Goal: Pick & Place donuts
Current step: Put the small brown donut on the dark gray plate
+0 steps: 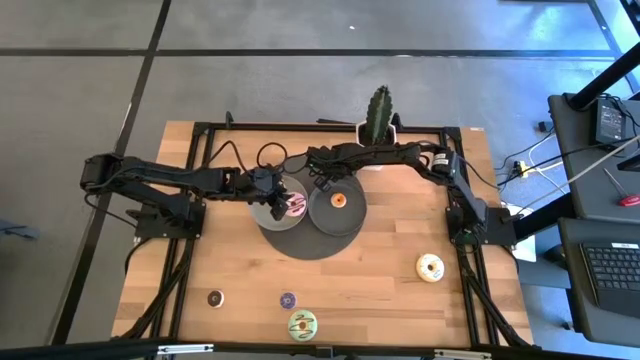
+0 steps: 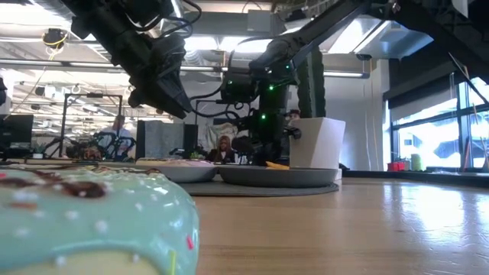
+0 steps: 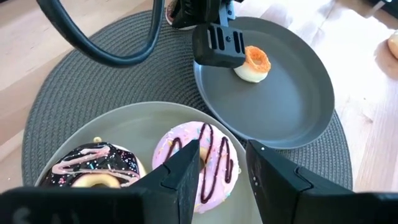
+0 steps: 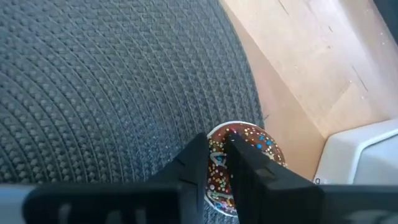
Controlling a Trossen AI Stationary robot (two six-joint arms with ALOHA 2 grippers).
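Note:
My left gripper [image 3: 227, 177] hangs open just above the pink donut with brown stripes [image 3: 214, 155], one finger over either side of it. That donut lies beside a black donut with pink drizzle [image 3: 93, 168] on the left grey plate [image 3: 137, 124]. A mini orange donut [image 3: 254, 62] lies on the right plate [image 3: 292, 106]. My right gripper [image 4: 225, 162] is shut on a brown sprinkled donut [image 4: 261, 149] at the round mat's far edge [image 1: 322, 184]. Cream [image 1: 430, 267], green [image 1: 302, 323], small brown [image 1: 214, 298] and small purple [image 1: 288, 299] donuts lie on the wood. My right gripper pinches the brown sprinkled donut by the near part of its ring [image 4: 219, 140] between the two fingers, coming from above. One finger [image 4: 249, 174] covers the middle of the donut. Whether the donut is lifted or rests on the mat's edge, I cannot tell.
Both plates sit on a dark round woven mat [image 1: 300, 240]. A white pot [image 2: 317, 141] with a cactus [image 1: 380, 112] stands at the table's far edge, right behind my right gripper. A black frame [image 1: 190, 180] borders the table. The green donut [image 2: 84, 221] fills the low view's foreground.

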